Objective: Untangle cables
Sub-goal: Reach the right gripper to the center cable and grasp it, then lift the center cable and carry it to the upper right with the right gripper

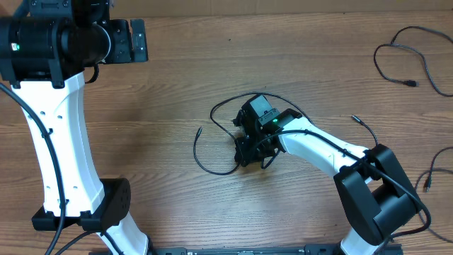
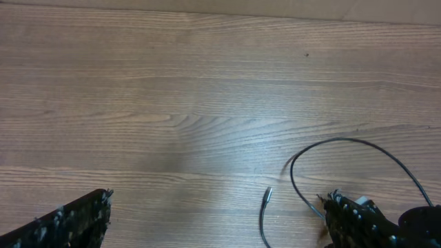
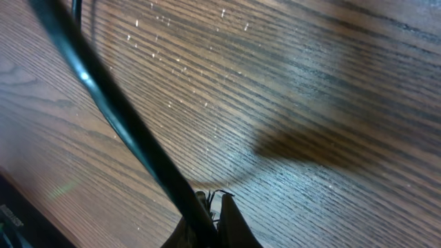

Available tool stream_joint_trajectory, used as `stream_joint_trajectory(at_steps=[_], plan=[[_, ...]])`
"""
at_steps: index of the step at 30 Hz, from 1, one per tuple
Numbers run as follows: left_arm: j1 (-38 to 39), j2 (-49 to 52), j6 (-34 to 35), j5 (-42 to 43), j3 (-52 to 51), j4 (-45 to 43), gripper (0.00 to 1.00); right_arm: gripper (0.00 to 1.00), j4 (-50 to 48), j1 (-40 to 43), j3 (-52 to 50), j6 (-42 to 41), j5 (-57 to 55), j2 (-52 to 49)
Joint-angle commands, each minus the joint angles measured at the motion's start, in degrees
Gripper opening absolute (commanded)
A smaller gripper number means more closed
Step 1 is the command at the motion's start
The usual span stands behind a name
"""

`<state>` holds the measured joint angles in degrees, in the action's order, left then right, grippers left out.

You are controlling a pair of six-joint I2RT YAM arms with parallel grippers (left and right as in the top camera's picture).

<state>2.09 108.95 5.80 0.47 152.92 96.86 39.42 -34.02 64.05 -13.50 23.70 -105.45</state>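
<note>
R gripper (image 1: 245, 149) is sitting low at table (image 1: 177, 78) centre, tips pointing down into the centre cable (image 1: 195, 150). In R wrist view the R gripper (image 3: 210, 224) is showing its tips pressed together at the bottom edge, clamping on that cable (image 3: 124, 117), which is running diagonally from upper left straight into the pinch. The cable is looking blurred and thick here since it is so close to the lens.

From overhead the centre cable is lying in two loose loops. One is arcing above the R wrist. The other is curving out to the left and under, with a free end (image 1: 199, 130) pointing up, apart from the gripper. A green light (image 1: 270, 120) is glowing on the R wrist.

L gripper (image 1: 133, 41) is hovering at the top-left corner, well apart from every cable. In L wrist view the L gripper (image 2: 217, 222) is standing wide apart, its fingers (image 2: 76, 220) framing bare wood. The loop (image 2: 344, 140) and a small plug end (image 2: 267, 196) are lying between them, nearer the right-hand finger, not touching as far as can be told.

2nd cable (image 1: 376, 58) is lying loose at upper right, plug (image 1: 410, 83) on the wood. 3rd cable (image 1: 432, 176) is sitting at the right edge, partly cut off by the frame.
</note>
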Motion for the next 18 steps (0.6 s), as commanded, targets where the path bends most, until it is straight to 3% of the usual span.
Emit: stream_joint_trajectory(at_steps=[1,5,11,18], plan=[[-0.3,0.4,-0.7,1.0,-0.2,-0.1,1.0,0.04,-0.4,0.4,1.9,0.0,0.3,-0.1],[-0.3,0.4,-0.7,1.1,-0.2,-0.1,0.99,0.04,0.5,2.9,9.0,0.2,0.3,0.3],[-0.2,0.4,-0.7,1.1,-0.2,-0.1,0.99,0.04,8.0,7.6,28.1,4.3,-0.4,0.5],[-0.2,0.4,-0.7,1.1,-0.2,-0.1,0.99,0.04,15.2,10.2,50.2,5.4,-17.8,0.5]])
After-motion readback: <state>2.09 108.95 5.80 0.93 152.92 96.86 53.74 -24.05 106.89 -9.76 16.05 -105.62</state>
